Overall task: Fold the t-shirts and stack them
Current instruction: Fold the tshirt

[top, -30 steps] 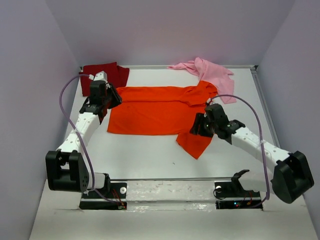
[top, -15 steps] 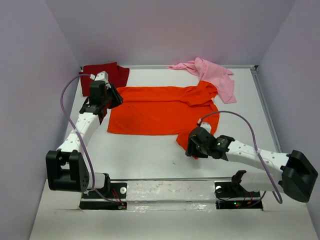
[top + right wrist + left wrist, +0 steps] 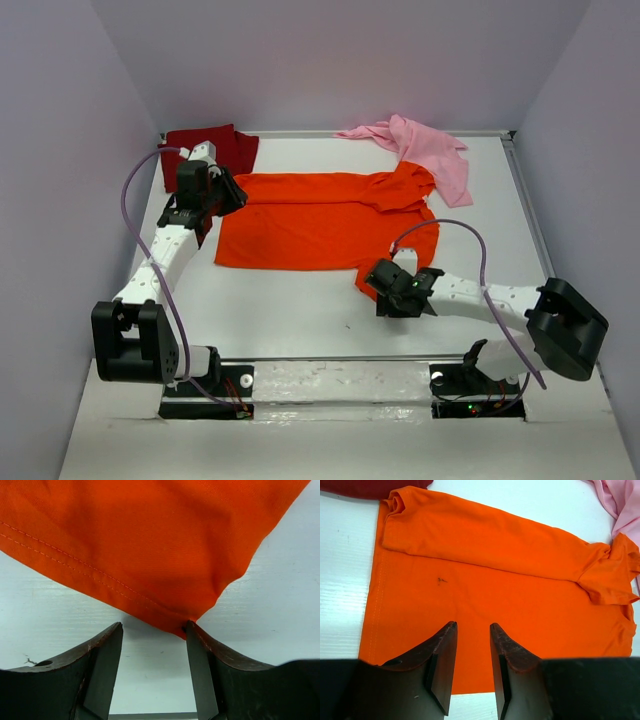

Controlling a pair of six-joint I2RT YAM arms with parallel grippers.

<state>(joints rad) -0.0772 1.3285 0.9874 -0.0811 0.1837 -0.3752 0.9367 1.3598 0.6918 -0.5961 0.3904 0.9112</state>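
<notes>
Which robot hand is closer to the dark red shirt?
The left. The left gripper hovers at the orange shirt's left edge, just in front of the dark red shirt in the far left corner. The right gripper is at the orange shirt's near sleeve, much farther away.

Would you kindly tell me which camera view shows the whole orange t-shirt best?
The top external view: the orange t-shirt lies there almost whole, with only its near sleeve partly hidden. The left wrist view shows most of its body and the folded-over far edge. The right wrist view shows just one stitched corner.
</notes>
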